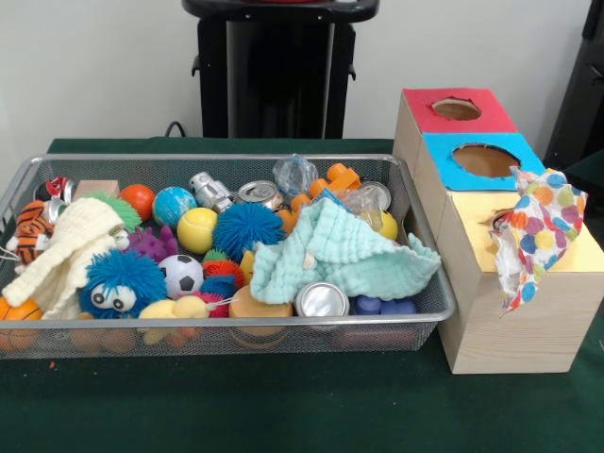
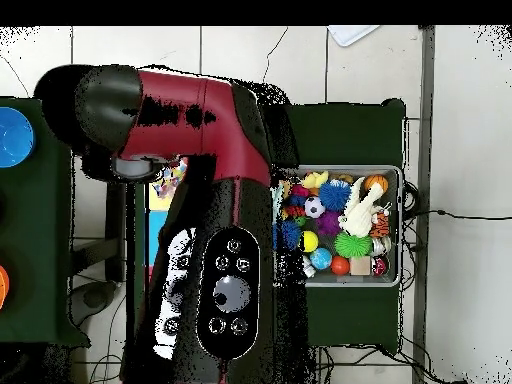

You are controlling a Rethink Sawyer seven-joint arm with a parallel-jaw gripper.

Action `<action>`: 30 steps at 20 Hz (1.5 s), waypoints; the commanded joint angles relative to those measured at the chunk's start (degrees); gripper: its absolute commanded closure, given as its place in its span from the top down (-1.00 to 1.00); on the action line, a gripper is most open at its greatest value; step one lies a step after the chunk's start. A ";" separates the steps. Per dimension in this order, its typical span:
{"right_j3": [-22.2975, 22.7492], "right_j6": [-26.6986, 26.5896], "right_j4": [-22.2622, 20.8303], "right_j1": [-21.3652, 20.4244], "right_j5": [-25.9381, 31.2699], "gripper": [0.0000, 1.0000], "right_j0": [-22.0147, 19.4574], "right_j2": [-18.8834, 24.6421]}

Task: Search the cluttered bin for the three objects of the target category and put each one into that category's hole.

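On the yellow hole (image 1: 501,223) a spotted cloth (image 1: 534,229) hangs half out and may slip off, mint cloth (image 1: 342,253) lies in the bin (image 1: 444,300) snagging cans; tool unseen.

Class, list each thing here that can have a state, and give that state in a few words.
Wire bin: full of clutter.
Mint cloth: crumpled, draped over items.
Cream knitted cloth: bunched, over the toys.
Polka-dot cloth: half in the yellow hole, hanging outside.
Red hole: open, nothing in the opening.
Blue hole: open, nothing in the opening.
Near can: standing on end.
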 commanded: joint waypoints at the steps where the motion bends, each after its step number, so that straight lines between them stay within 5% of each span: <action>1: 3.45 10.48 -3.07 1.46 -5.42 -1.00 -0.32 1.17; 30: 9.02 5.21 -5.02 4.05 -21.18 -1.00 -1.79 2.74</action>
